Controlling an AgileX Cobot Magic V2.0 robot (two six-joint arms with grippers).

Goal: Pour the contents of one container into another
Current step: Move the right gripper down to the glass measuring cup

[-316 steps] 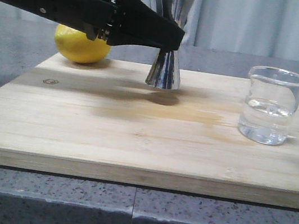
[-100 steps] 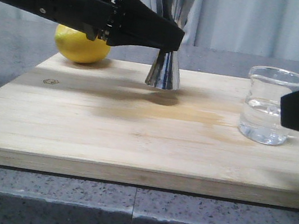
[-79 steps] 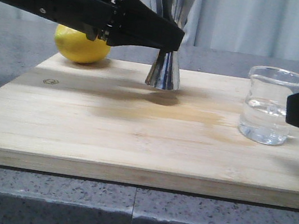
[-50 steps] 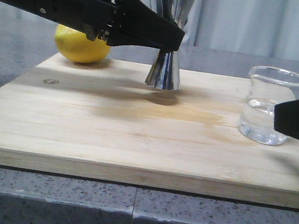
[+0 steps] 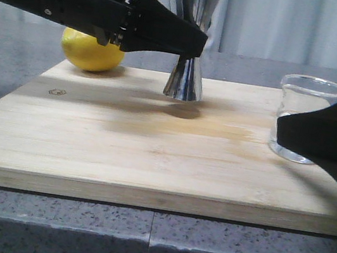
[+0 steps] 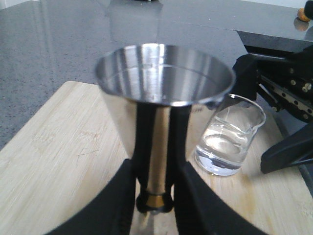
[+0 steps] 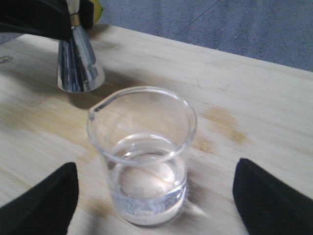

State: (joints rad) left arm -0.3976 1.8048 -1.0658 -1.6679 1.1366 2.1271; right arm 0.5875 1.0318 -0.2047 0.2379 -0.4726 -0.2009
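— Jaws first: how do they stand on each arm?

— Left gripper (image 5: 192,40) has its jaws clamped on the narrow waist of the steel jigger (image 5: 184,81), right at the thin gold band, which the left wrist view shows pinched between the two black fingers (image 6: 117,205). Right gripper (image 7: 155,196) has its jaws spread wide, one fingertip on either side of the glass beaker (image 7: 143,154), neither one touching the glass.

— Where is the jigger?

— On the wooden board (image 5: 120,151), upright, at the middle of the far edge. Its base looks to be on the wood or just above it; I cannot tell which. The wide upper cup faces up and looks dry inside.

— And the beaker?

— Upright near the right edge of the board, well apart from the jigger. It is about a third full of clear liquid, with its pour lip turned towards the jigger. In the front view the dark body of the right gripper covers its middle and right side, so only the rim, upper wall and part of the base show.

— Anything else on there?

— A lemon (image 5: 92,50) on the far left corner of the board, partly hidden by the left arm. There is a faint darker stain on the wood between jigger and beaker. The board lies on a grey speckled table (image 5: 74,233).
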